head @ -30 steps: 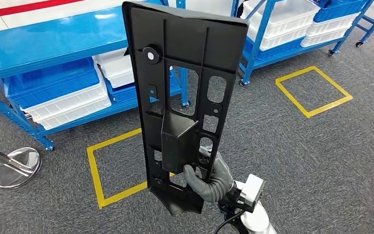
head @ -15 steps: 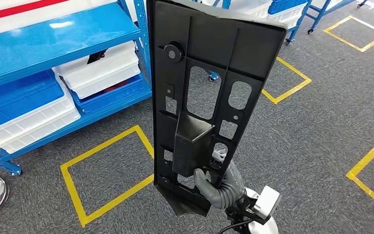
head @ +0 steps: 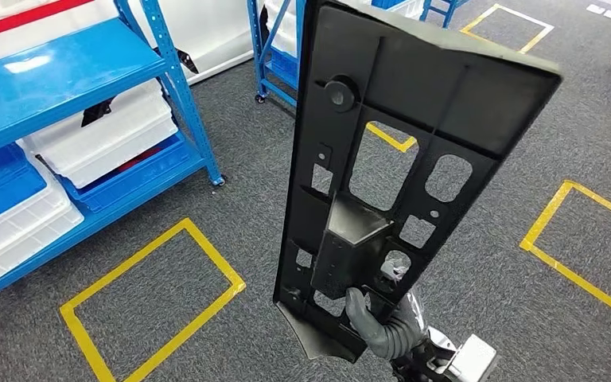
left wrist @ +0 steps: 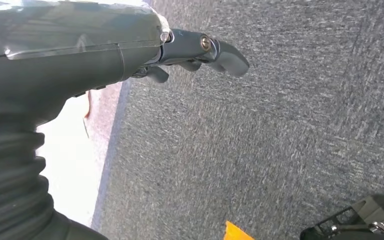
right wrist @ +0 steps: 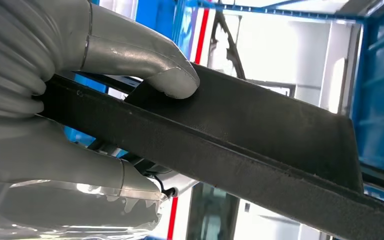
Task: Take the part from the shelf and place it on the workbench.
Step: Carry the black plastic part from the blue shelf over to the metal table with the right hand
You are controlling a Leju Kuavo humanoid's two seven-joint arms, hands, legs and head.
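Low in the head view, our right hand (head: 386,326) grips the part (head: 398,175) near its bottom end, thumb wrapped over the lower edge by the boxy block moulded into its face. It's a long black plastic panel w/ ribs and cut-outs, held upright, off the shelf and well above the grey carpet. Its long axis runs from the hand up and slightly away, so nearly all its length stands above the grip; the wide top end leans a bit to the right.

Right wrist view confirms the hold: right hand (right wrist: 55,100) has its thumb on one face, fingers on the other, and the panel's edge (right wrist: 260,150) stretches away from the palm.

Left hand (left wrist: 200,50) hangs over bare carpet, holding nothing, fingers loosely curled but apart. It's well away from the part, so we judge the carry and set-down stay w/ the right arm.

Blue shelf rack (head: 79,103) w/ white bins sits off to our left; yellow tape squares (head: 151,302) mark the floor.

No workbench visible yet, so we can't judge direction to it. The part blocks much of the floor ahead of us. Fingers behind the panel are mostly hidden, so grip depth is hard to tell. Held so low on a tall piece, it may want to swing or tip, imo.
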